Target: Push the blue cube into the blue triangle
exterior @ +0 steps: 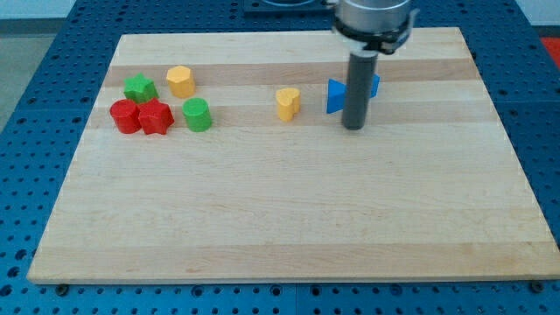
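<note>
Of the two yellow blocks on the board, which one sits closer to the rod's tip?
The yellow heart-shaped block, just to the view's left of the blue triangle, is closer to my tip. The other yellow block sits far off among the green and red cluster.

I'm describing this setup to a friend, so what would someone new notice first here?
The dark rod stands out first, coming down from the view's top with my tip resting just in front of the blue triangle, with the blue cube partly hidden behind the rod. Next, a bright cluster at the view's left: green star, yellow block, two red blocks and a green cylinder.
</note>
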Available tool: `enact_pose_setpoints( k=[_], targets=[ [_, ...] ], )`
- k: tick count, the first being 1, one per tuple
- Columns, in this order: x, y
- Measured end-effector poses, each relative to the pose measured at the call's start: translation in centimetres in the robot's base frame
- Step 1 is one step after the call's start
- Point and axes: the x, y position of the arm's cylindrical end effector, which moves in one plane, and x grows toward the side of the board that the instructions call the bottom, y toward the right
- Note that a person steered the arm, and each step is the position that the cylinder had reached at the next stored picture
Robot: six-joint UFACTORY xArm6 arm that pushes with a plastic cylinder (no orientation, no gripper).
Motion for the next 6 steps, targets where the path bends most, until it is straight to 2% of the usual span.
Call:
enact_pose_setpoints(
  k=[2,3,6],
  targets=[
    [-4.2,4.9],
    [-6.2,5.5],
    [-7.1,1.4]
  ],
)
